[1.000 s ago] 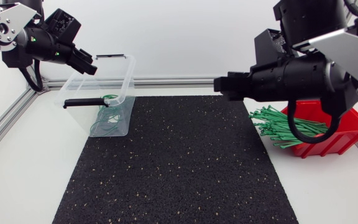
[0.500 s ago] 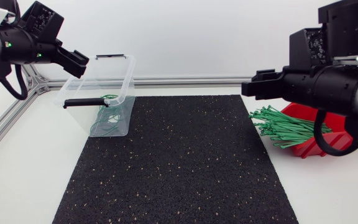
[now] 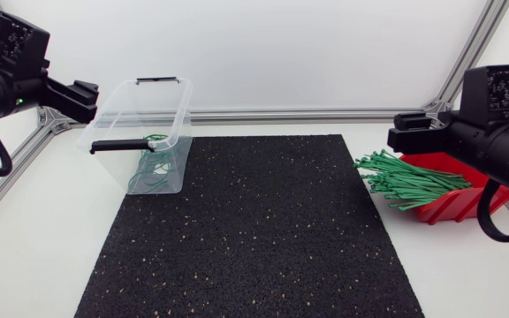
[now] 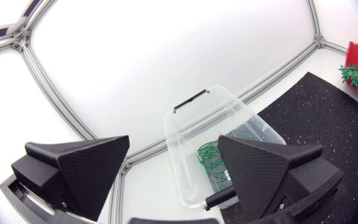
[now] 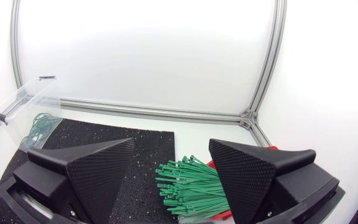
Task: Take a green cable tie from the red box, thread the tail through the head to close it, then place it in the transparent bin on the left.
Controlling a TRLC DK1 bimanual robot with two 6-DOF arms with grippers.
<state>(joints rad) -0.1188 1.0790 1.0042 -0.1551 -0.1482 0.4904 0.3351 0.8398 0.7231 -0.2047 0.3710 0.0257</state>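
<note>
Matte black right gripper (image 5: 171, 146), fingers apart and empty, hangs near the loose green plastic cable ties (image 5: 188, 180) spilling from the red plastic box (image 3: 467, 201): a grab may snag several. Farther off, the left gripper (image 3: 82, 95), likewise spread, could nudge the transparent plastic bin (image 3: 179, 115) beside it

I see a black mat (image 3: 254, 230) flecked with pale specks, a red box (image 3: 468, 200), bright green cable ties (image 3: 405, 181), a clear bin (image 3: 120, 113) with black clips (image 3: 117, 145), and a white table (image 3: 42, 265).
</note>
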